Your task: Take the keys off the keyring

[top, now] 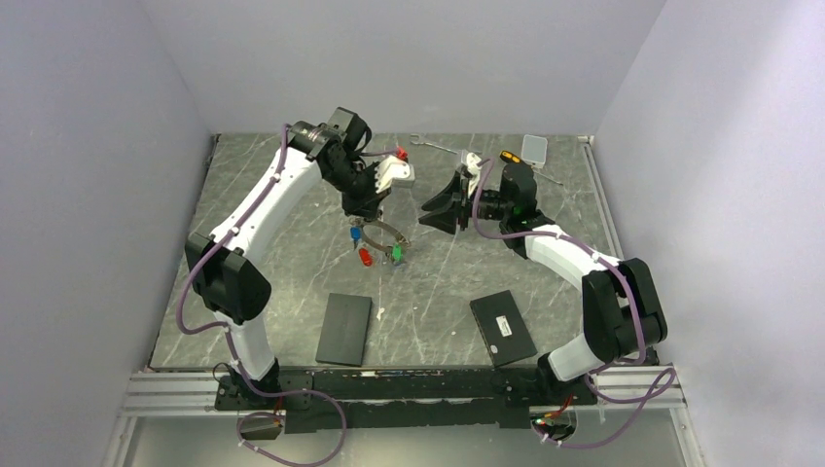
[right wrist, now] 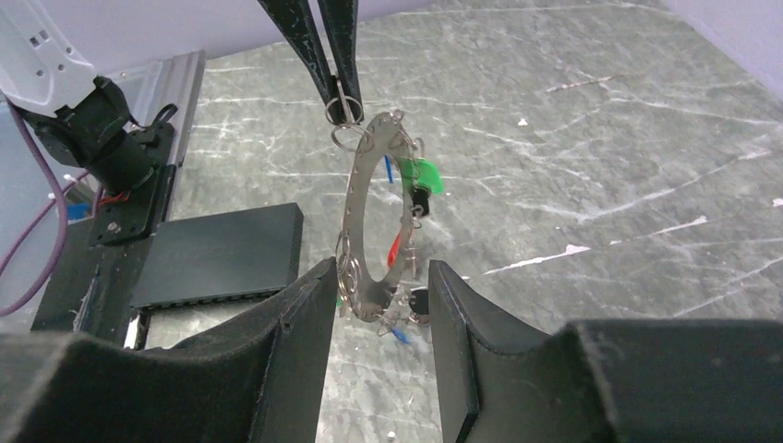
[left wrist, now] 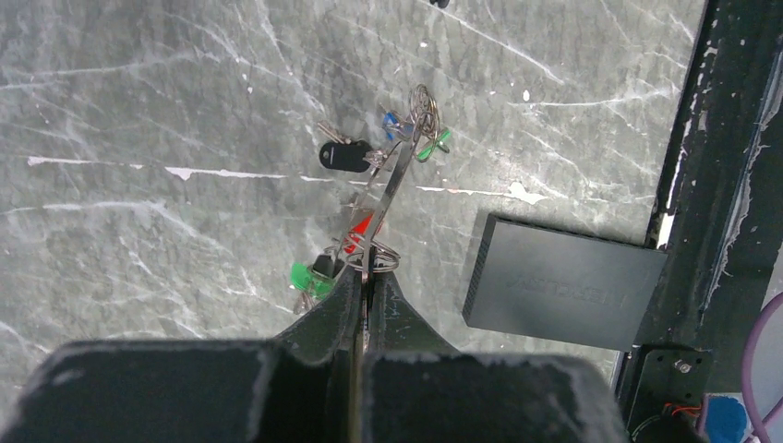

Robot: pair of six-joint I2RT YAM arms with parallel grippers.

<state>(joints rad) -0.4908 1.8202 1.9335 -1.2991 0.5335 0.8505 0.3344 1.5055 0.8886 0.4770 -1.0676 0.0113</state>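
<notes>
Pinching keyring (left wrist: 395,175), left hand (left wrist: 367,269) clamped.

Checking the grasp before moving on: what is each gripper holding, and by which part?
The left gripper pinches the keyring at its top rim, so it hangs upright. The right gripper is open and holds nothing.

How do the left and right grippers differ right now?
The left gripper is shut, the right gripper open. The left pinches the keyring at its top and holds it hanging; the right holds nothing, its fingers short of the ring. Both are black two-finger grippers aimed at the same ring.
</notes>
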